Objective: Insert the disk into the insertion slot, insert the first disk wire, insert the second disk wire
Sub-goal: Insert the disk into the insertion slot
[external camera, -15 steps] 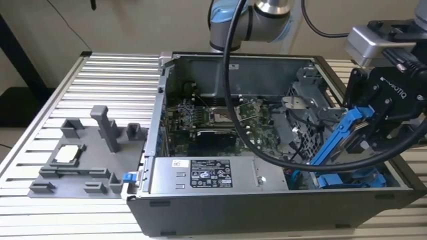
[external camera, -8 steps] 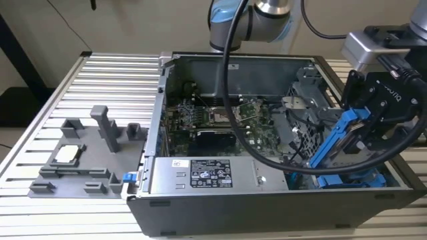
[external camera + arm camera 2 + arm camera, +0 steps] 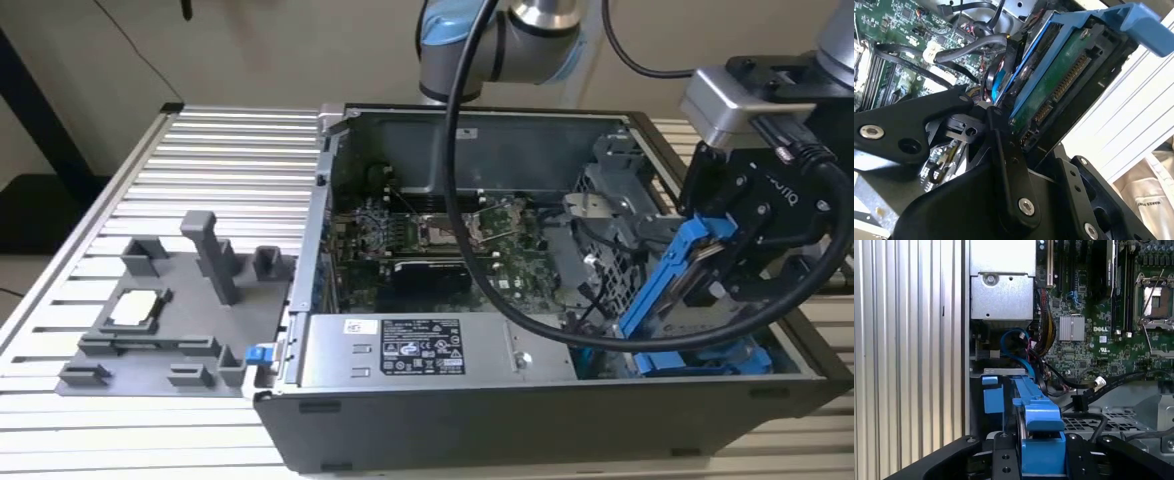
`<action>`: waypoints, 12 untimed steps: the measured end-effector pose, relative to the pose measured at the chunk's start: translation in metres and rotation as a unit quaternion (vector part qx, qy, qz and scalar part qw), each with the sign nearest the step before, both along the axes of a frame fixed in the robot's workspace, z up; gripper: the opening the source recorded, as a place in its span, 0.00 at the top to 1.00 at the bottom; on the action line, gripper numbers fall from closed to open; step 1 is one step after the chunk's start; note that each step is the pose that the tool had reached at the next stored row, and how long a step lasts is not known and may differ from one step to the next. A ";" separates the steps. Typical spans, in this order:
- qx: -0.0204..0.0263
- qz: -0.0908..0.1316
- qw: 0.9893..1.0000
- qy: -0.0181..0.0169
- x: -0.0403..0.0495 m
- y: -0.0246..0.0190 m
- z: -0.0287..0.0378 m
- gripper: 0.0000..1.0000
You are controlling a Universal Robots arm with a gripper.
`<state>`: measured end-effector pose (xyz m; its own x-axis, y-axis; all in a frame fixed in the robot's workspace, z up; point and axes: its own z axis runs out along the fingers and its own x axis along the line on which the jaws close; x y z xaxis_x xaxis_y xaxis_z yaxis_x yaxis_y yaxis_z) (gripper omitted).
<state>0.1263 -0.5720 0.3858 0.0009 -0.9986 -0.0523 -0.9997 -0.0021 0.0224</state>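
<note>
The disk (image 3: 683,268), a drive clipped in a bright blue carrier, hangs tilted over the exterior view's right end of the open computer case. My gripper (image 3: 705,272) is shut on it. In the second wrist view the disk (image 3: 1064,80) shows its green board and connector edge, with a black finger (image 3: 1001,150) against its side. In the first wrist view the blue carrier (image 3: 1038,412) sits between the gripper (image 3: 1041,452) fingers. The dark perforated drive cage with the insertion slot (image 3: 607,275) lies just below and beside the disk. Loose black cables with plugs (image 3: 1079,402) lie nearby; I cannot tell which are the disk wires.
Another blue-fronted carrier (image 3: 705,360) sits low in the case by the cage. A silver labelled power-supply box (image 3: 400,345) fills the front, with the motherboard (image 3: 441,235) behind it. The arm's thick black cable (image 3: 501,285) loops across the case. A grey fixture tray (image 3: 174,320) rests on the ribbed table (image 3: 227,150).
</note>
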 end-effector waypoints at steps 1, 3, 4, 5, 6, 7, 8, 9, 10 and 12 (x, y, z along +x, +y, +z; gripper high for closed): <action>0.000 0.000 1.000 0.000 0.0001 0.0000 -0.0001 0.67; 0.000 0.000 1.000 0.000 0.0002 0.0001 -0.0002 0.67; 0.001 0.000 1.000 0.000 0.0005 0.0003 -0.0008 0.66; 0.001 0.000 1.000 0.000 0.0005 0.0002 -0.0006 0.61; 0.000 0.000 1.000 0.000 0.0004 0.0001 -0.0005 0.61; 0.000 0.000 1.000 0.000 0.0003 0.0000 -0.0003 0.61; 0.000 0.000 1.000 0.000 0.0003 0.0000 -0.0002 0.53; 0.000 0.000 1.000 0.000 0.0003 0.0000 0.0009 0.53; 0.000 0.000 1.000 0.000 0.0003 0.0000 0.0025 0.53; -0.005 0.000 1.000 0.000 0.0003 0.0001 0.0045 0.53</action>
<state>0.1266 -0.5719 0.3903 0.0011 -0.9991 -0.0430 -0.9997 -0.0020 0.0224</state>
